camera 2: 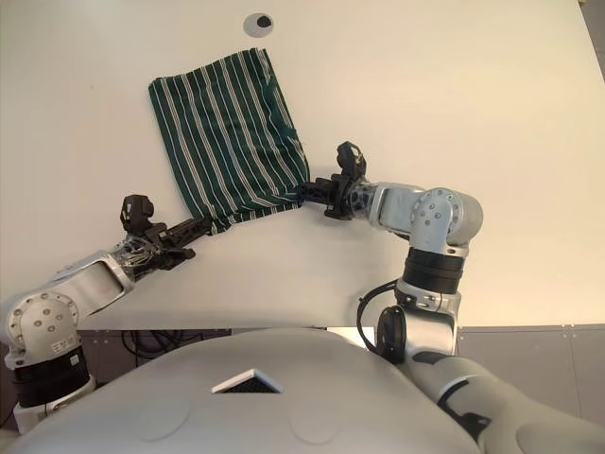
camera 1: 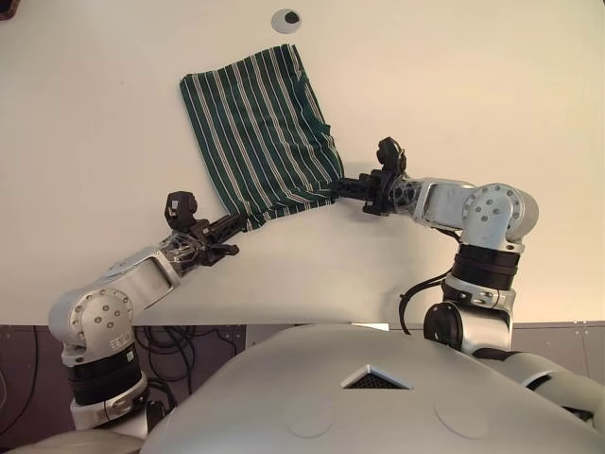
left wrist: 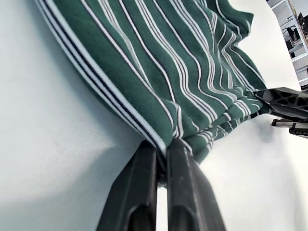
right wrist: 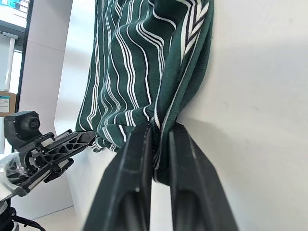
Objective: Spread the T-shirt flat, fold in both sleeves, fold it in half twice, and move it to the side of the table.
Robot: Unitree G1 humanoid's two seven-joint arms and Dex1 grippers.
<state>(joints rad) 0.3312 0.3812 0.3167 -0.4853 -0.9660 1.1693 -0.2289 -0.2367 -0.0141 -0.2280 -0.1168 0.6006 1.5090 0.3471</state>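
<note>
My left tool (camera 1: 241, 223) and right tool (camera 1: 338, 187) each pinch shut on a lower corner of the folded green, white-striped knit T-shirt (camera 1: 257, 132), a rumpled oblong upper-centre on the smooth white surface (camera 1: 473, 76).

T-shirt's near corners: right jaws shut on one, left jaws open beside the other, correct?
No: the left gripper is shut on its corner of the T-shirt too, as the left wrist view shows; the right gripper grips the other.

Outstretched, left claw (camera 1: 240, 222) and right claw (camera 1: 338, 187) clamp tight.
</note>
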